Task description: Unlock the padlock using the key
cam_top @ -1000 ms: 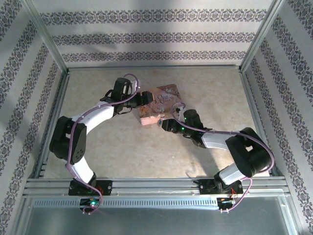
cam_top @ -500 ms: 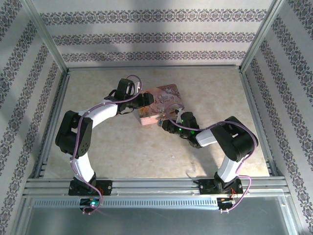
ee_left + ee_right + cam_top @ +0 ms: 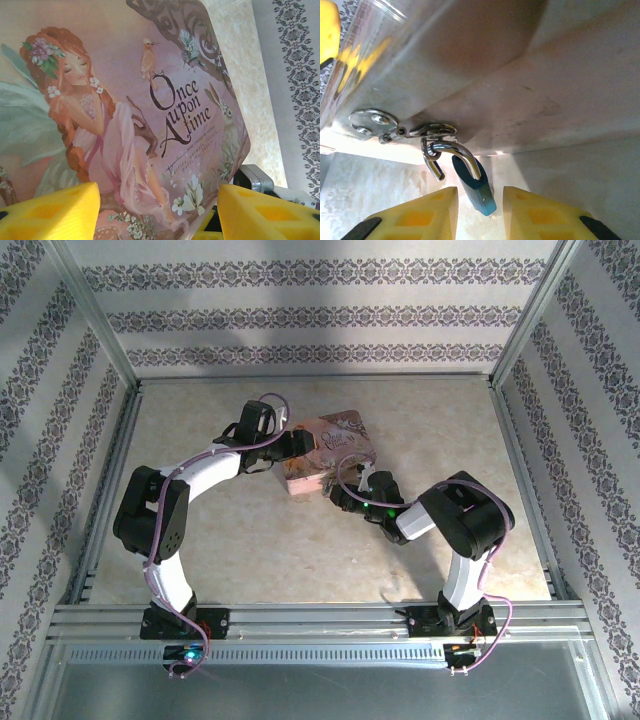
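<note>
The blue padlock (image 3: 474, 189) hangs by its silvery shackle (image 3: 466, 156) from the hasp ring (image 3: 432, 131) on the tin wall (image 3: 520, 75), its body between the right gripper's (image 3: 480, 210) parted yellow fingertips (image 3: 420, 216).

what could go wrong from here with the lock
The small blue-bodied padlock hangs loose by its silvery shackle from the metal hasp ring on the pink illustrated tin box, between the fingers of the right pincer with slim gaps; closing could swing or twist it aside. Whether the left pincer firmly grips the tin is unclear, so the tin, and the lock, might shift.
</note>
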Controlling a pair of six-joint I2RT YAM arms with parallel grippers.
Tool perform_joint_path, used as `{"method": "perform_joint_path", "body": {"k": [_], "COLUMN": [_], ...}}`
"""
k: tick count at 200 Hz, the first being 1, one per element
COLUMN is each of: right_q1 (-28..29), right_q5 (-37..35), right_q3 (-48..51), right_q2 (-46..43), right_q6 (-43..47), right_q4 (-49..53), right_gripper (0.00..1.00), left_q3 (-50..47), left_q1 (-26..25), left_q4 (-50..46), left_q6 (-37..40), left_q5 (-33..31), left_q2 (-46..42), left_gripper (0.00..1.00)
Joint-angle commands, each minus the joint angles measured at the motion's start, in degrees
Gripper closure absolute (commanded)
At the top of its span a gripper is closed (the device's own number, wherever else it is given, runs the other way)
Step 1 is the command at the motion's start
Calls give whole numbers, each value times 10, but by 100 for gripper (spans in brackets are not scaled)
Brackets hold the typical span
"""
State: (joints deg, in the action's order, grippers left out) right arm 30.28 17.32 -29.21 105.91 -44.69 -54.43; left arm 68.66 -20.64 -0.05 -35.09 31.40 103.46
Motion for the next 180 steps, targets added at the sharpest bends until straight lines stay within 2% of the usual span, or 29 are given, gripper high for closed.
{"method": "perform_joint_path", "body": {"k": [1, 44, 84, 124, 147, 165, 180], "right_q1": [11, 17, 20, 29, 35, 44, 59], "right_q5": [-12, -26, -40, -85, -136, -170, -206], "right_q3": [-9, -17, -11, 11, 16, -3, -37], "right_q2": [25, 43, 53, 19, -22, -56, -83], "right_q6": [-15, -27, -42, -65, -90, -114, -125], "right_q4": [-37, -59, -83, -73, 6, 112, 242], "right_gripper": [71, 75, 86, 95, 96, 96, 96], "left_q3": [4, 4, 5, -3, -9, -16, -21], "left_q1": [-4, -4, -4, -4, -4, -4, -4], "left_q4": [-17, -17, -21, -28, -38, -38, -37], "left_q6": [12, 12, 12, 19, 27, 28, 28], "left_q5": [-13, -14, -16, -26, -33, -35, -36], "left_q2": [11, 13, 13, 7, 5, 3, 2], "left_gripper": [36, 37, 37, 37, 37, 37, 37]}}
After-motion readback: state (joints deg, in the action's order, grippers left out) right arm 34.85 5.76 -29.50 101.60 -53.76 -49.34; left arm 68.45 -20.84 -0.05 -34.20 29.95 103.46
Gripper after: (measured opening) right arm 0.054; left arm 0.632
